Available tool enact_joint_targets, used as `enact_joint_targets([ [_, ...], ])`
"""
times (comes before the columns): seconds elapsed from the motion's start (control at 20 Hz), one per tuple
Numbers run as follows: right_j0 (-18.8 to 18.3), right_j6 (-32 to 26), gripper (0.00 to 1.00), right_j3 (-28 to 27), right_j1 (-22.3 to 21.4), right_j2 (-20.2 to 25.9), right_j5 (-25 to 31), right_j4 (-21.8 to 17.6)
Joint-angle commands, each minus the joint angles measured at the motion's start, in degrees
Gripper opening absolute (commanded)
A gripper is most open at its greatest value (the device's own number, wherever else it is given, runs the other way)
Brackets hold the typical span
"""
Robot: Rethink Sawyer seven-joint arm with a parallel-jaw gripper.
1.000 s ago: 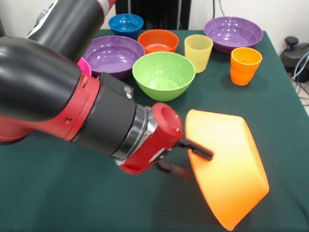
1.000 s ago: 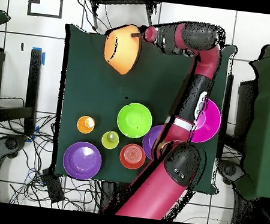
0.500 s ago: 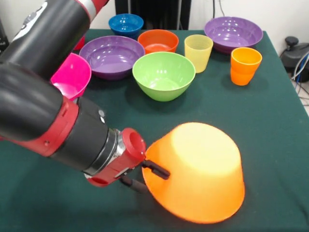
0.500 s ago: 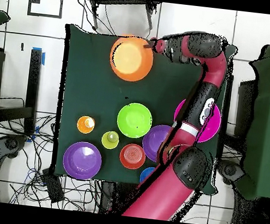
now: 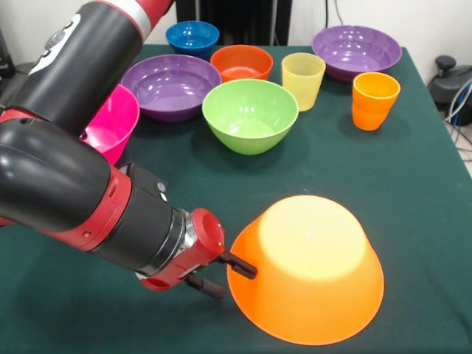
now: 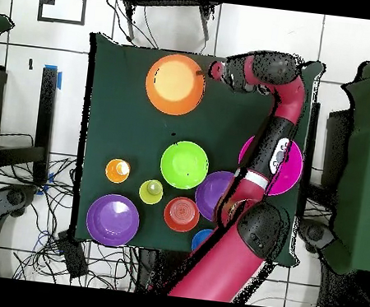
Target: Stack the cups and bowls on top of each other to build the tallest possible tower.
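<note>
On the table (image 5: 413, 184), near its front edge in the front view, the large orange bowl (image 5: 308, 269) sits upside down with its rim flat on the green cloth and its base facing up. That looks deliberate: mouth down, the widest bowl gives a broad, steady footing and a flat top for whatever goes on next, so it reads as the base of the tower, with nothing stacked on it yet.

Beside it the hand slants down, because the pincer (image 5: 225, 274) reaches the bowl's rim from the side, not from straight above. One finger lies against the outer wall at the rim and the other runs lower, close to the cloth; they stand wide apart, not clamped on the rim.

Well back from the base, the pink bowl (image 5: 110, 125), two purple bowls (image 5: 171, 85) and green bowl (image 5: 249, 114) stand upright, ready to be picked.

Smaller still, the red-orange bowl (image 5: 241, 62), blue bowl (image 5: 192, 37), yellow cup (image 5: 302, 80) and orange cup (image 5: 375, 99) sit among them, likely kept for the top.
</note>
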Motion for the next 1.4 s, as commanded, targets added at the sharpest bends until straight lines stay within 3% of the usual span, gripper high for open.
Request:
enact_joint_targets([
  [0.05, -0.46, -15.92, 1.00, 3.02, -0.70, -7.13, -11.49, -1.31],
  [0.3, -4.86, -9.32, 1.00, 18.24, -6.52, -13.69, -23.39, 4.30],
  [0.5, -7.26, -1.99, 1.00, 29.30, -14.07, -17.11, -28.91, 4.79],
  [0.7, -8.28, 4.04, 1.00, 36.57, -20.18, -19.92, -32.22, 4.69],
  [1.0, -7.00, 12.57, 1.00, 42.43, -28.02, -25.37, -30.52, 5.00],
  [1.4, -2.20, 18.14, 1.00, 41.51, -28.27, -34.36, -27.42, 6.38],
])
